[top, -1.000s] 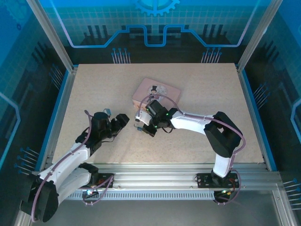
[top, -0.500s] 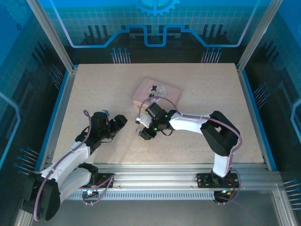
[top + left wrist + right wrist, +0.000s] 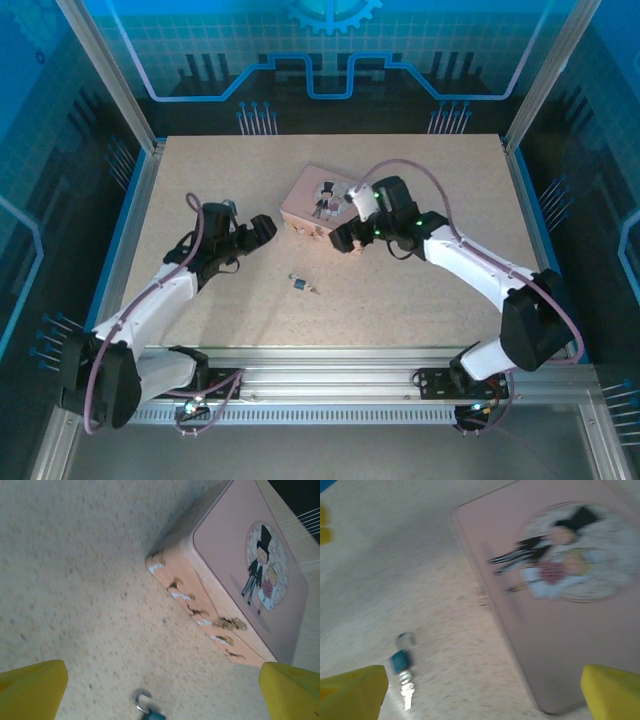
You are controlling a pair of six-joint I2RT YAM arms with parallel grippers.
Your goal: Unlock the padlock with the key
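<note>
Left gripper (image 3: 262, 228) and right gripper (image 3: 346, 243) stood with fingers apart, empty. Small blue-bodied padlock (image 3: 299, 284) and thin silver key (image 3: 313, 290) lay touching, nearer. Judged next: confirm unlocked, else regrasp both.

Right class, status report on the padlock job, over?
Left claw, right claw open, empty. Padlock on table, key at its base. Pink box beside, nothing blocking.

Padlock (image 3: 399, 659): small, blue, lying on the speckled desk (image 3: 395, 570), lower left.
Key (image 3: 407, 694): silver, touching the padlock's lower end.
Pink box (image 3: 560, 645): right, cartoon lid, blurred.
Right gripper (image 3: 481, 695): jaws spread wide.
</note>
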